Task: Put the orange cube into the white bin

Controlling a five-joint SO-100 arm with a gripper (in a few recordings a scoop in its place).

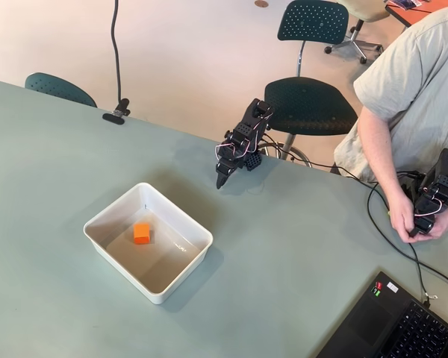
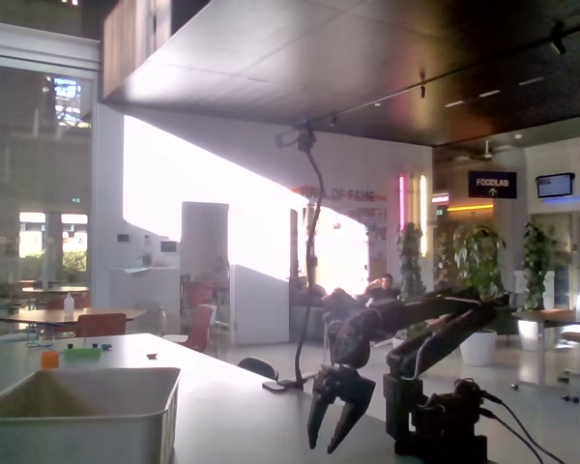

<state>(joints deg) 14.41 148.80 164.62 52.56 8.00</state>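
Since the cube [image 1: 141,233] already sits inside the bin [image 1: 198,232], well apart from the jaws [image 1: 222,179], which hang slightly spread and empty over the desk [image 1: 299,246], remaining risk: a stray swing could knock the bin.

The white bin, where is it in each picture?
Overhead view: the white bin sits on the table at lower left of centre, with the orange cube inside it.
Fixed view: the bin fills the bottom left corner, seen side-on from low down.
Shared landmark: the gripper hangs to the bin's right in both views, fingertips pointing down at the table.
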